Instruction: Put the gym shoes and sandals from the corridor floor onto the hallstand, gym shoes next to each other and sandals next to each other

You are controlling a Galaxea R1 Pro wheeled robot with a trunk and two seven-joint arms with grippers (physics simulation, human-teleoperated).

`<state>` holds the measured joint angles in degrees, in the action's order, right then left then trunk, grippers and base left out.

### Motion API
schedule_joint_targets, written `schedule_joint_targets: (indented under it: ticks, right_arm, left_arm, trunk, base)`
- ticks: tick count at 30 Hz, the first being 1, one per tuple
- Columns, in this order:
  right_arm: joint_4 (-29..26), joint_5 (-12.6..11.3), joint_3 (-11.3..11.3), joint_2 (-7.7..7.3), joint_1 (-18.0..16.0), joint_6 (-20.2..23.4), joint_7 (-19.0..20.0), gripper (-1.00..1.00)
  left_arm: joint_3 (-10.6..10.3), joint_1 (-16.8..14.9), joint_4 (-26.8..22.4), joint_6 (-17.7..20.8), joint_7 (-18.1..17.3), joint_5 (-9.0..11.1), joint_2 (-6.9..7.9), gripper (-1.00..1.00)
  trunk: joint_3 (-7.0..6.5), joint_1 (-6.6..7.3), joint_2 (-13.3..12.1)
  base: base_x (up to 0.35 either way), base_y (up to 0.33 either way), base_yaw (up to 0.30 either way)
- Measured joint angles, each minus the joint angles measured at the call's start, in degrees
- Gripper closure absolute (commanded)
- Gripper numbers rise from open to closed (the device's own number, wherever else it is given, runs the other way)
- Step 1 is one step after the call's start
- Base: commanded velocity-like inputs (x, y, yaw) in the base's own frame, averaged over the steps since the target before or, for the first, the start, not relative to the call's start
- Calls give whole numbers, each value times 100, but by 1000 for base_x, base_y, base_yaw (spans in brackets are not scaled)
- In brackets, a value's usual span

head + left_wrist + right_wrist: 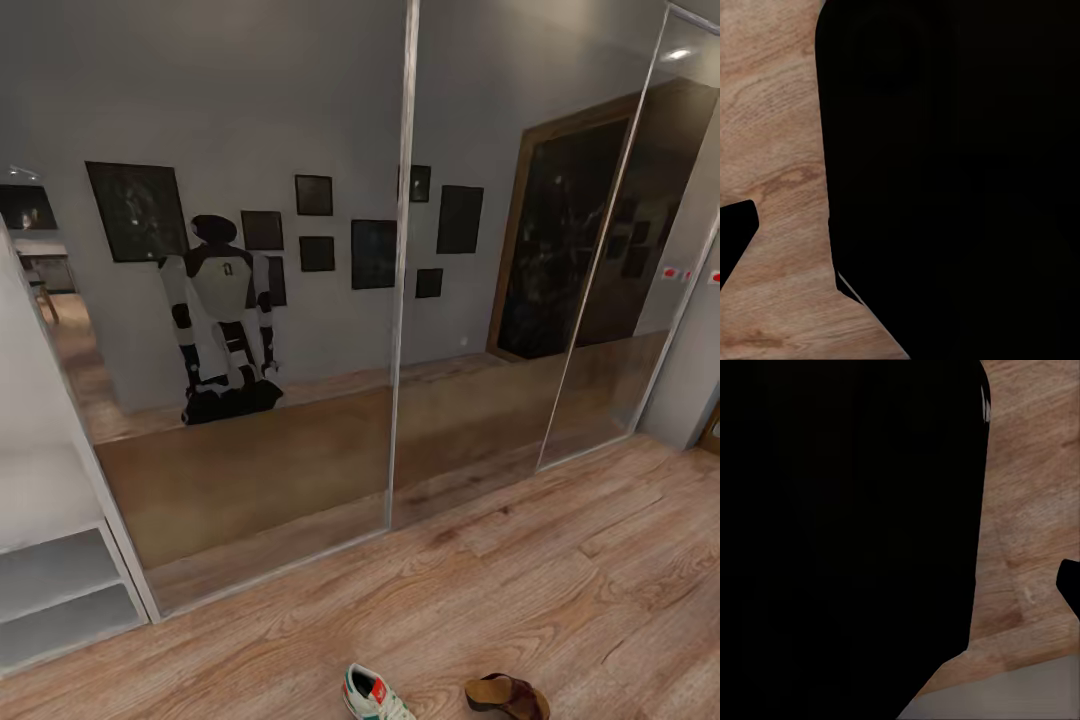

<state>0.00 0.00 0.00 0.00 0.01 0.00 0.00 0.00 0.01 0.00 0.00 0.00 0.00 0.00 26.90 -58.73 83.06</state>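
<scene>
Head view: one gym shoe (375,693) at 6 o'clock on corridor floor (560,590), one sandal (507,695) just beside it toward 5 o'clock, apart. Grey shelving (60,595) at 8 o'clock, mirrored wardrobe doors (250,300) ahead.

Judgement: shoe light, semi-stiff; take by heel collar or across sides. Sandal light, floppy straps; pinch sole edge.

Hand state, both arms: cannot tell; wrist views mostly dark.

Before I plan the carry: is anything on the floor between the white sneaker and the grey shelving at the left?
Nothing visible: bare wood-plank floor lies between the white, green-striped sneaker and the light grey shelving. The brown leather sandal sits on the sneaker's other side.
</scene>
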Motion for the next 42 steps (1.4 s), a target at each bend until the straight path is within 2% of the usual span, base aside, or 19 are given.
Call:
schedule_joint_targets:
  ticks: [6,11,29,35,42]
  right_arm:
    - [-113,15,7,154,-58,-17,-12,-100]
    - [-178,16,9,200,-98,-32,-16,-100]
    - [-373,16,-10,210,-173,-255,-24,-100]
    - [-493,16,-15,173,-173,-415,-27,-100]
    - [-719,15,-32,-26,-181,-639,-32,-100]
  left_arm:
    - [-11,-3,-43,-8,-16,3,-9,-100]
    - [3,-4,-49,-15,-16,12,-9,-100]
    - [-11,-6,-77,-40,-16,20,-9,-100]
    - [-17,-5,-263,-224,-16,6,8,-100]
    - [-4,-102,-497,-442,-8,28,163,-100]
  trunk:
    - [-2,0,-1]
    - [-3,0,-1]
    - [-3,0,-1]
    - [-2,0,-1]
    - [-3,0,-1]
  base:
    - [0,0,0]
    - [0,0,0]
    - [0,0,0]
    - [0,0,0]
    - [0,0,0]
